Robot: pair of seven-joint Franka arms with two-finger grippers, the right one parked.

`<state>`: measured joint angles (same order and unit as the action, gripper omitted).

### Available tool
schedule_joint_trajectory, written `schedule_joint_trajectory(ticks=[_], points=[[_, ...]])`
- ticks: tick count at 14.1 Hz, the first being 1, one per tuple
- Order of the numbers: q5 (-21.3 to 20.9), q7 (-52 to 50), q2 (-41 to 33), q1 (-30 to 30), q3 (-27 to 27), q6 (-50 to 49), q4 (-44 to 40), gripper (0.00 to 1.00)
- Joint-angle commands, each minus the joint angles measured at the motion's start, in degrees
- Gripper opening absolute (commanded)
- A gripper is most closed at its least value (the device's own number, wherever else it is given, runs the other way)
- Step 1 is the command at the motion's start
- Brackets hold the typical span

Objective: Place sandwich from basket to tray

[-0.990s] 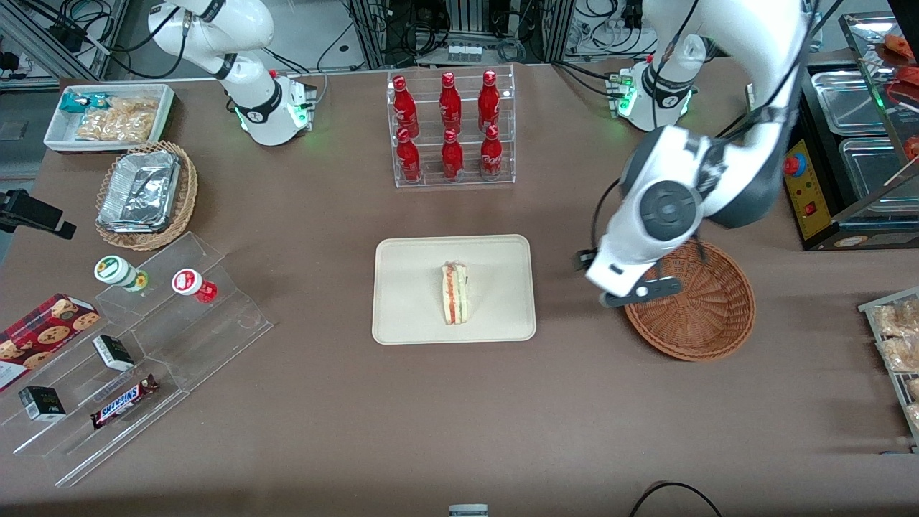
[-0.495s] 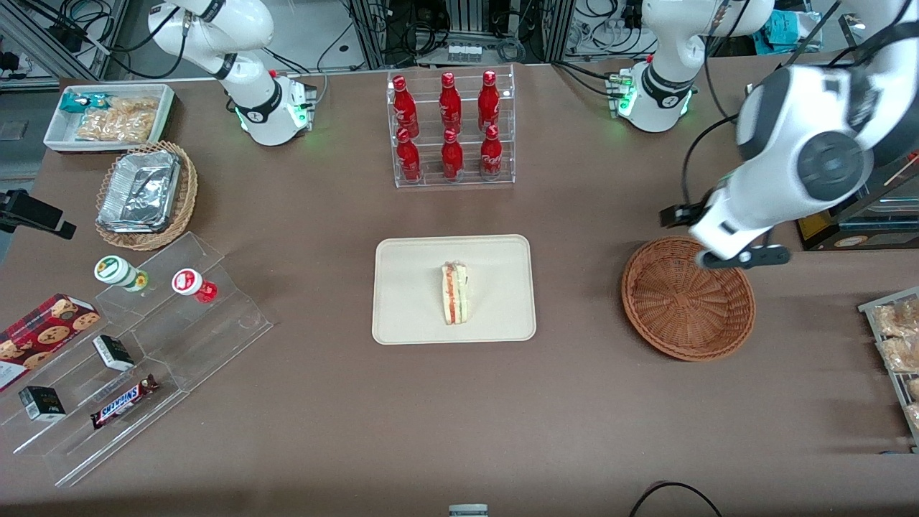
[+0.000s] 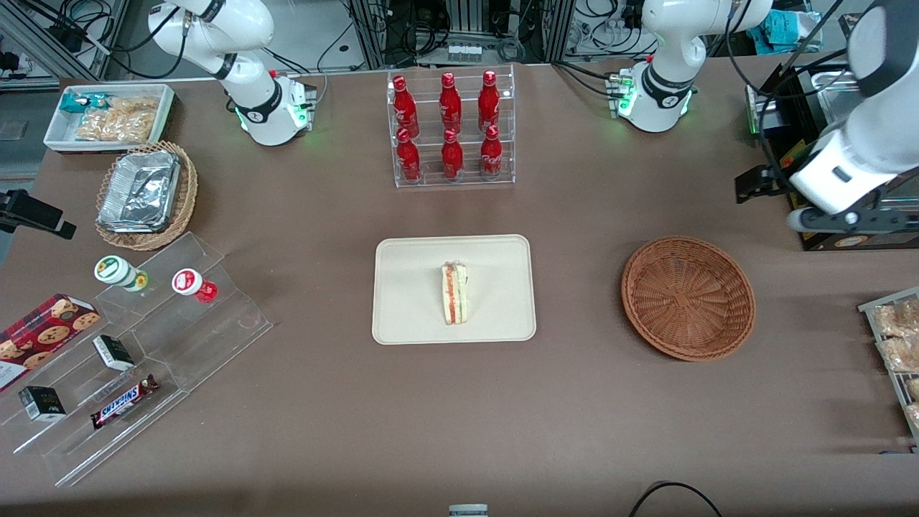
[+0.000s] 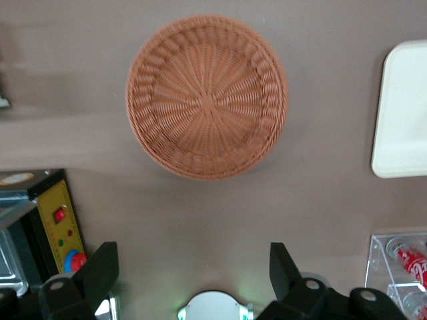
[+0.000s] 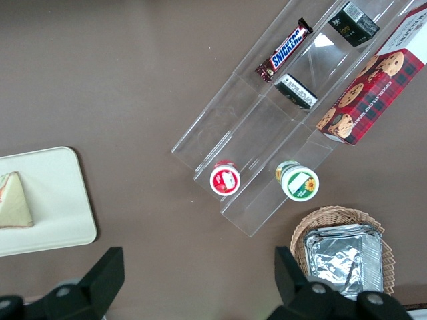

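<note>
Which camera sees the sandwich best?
The front view: the whole sandwich lies on the tray. The right wrist view shows only part; the left wrist view shows none. The open claw is away.

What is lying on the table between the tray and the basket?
Nothing: the front view shows only bare brown tabletop between the tray and the basket. The open gripper is raised, toward the working arm's end.
</note>
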<state>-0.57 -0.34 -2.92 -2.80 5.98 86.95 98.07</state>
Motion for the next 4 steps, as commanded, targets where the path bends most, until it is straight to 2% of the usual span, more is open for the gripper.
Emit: schedule_joint_trajectory(ticks=[1,4], points=[[0.0,0.6,0.1,-1.1,0.6,-1.3,-3.8,1.0],[-0.5,0.7,0.1,-1.1,0.5,-0.7,-4.6,1.0]])
